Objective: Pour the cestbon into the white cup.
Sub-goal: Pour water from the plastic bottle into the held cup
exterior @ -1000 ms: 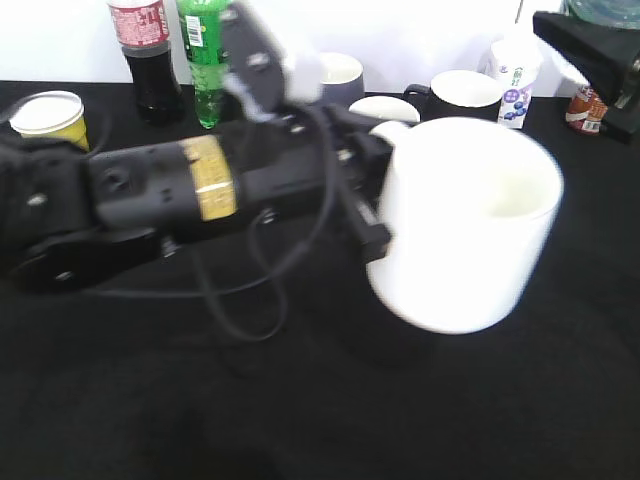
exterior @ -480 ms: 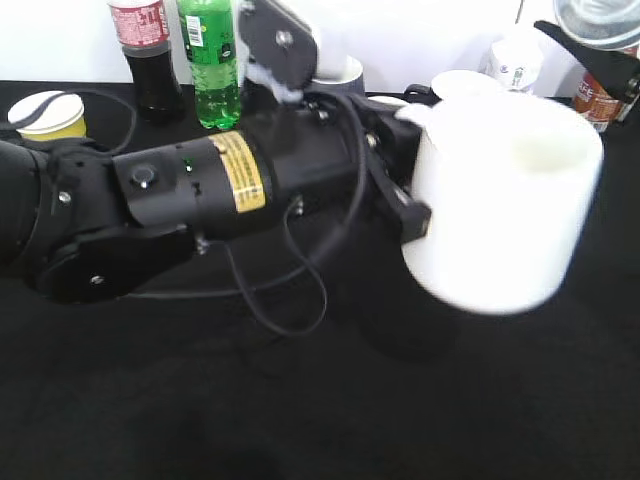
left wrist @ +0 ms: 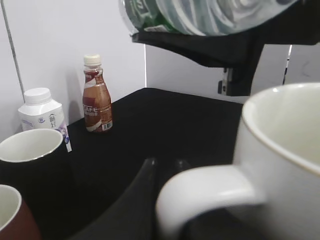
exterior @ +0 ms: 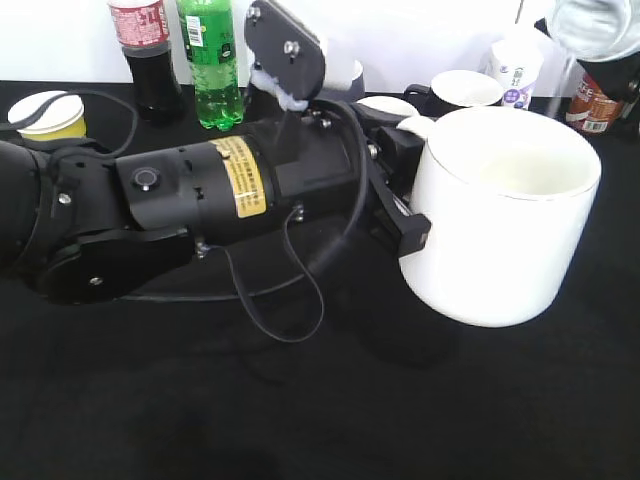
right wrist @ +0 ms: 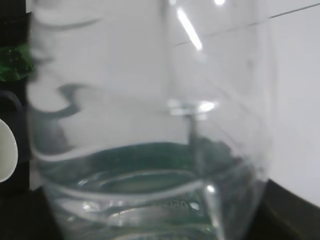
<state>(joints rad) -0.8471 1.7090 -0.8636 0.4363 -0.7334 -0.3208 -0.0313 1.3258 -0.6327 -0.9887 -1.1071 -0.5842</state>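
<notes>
The white cup (exterior: 505, 230) is a large plain mug held in the air at the right of the exterior view. My left gripper (exterior: 408, 205) is shut on its loop handle (left wrist: 200, 192). The cup's rim and inside also show in the left wrist view (left wrist: 285, 130). The cestbon, a clear bottle with a dark green label, fills the right wrist view (right wrist: 150, 150). It also shows at the top of the left wrist view (left wrist: 200, 15) and at the top right corner of the exterior view (exterior: 600, 25), above and behind the cup. My right gripper's jaws are hidden behind the bottle it carries.
At the back stand a cola bottle (exterior: 145, 55), a bright green soda bottle (exterior: 210, 60), a yellow paper cup (exterior: 47, 117), a black mug (exterior: 462, 92), a small white bottle (exterior: 516, 70) and a brown coffee bottle (left wrist: 97, 97). A red mug (left wrist: 10, 215) stands beside the black mug.
My left arm has carried the white cup slightly to the right and is still moving it. The cestbon has come further into view at the top right.
</notes>
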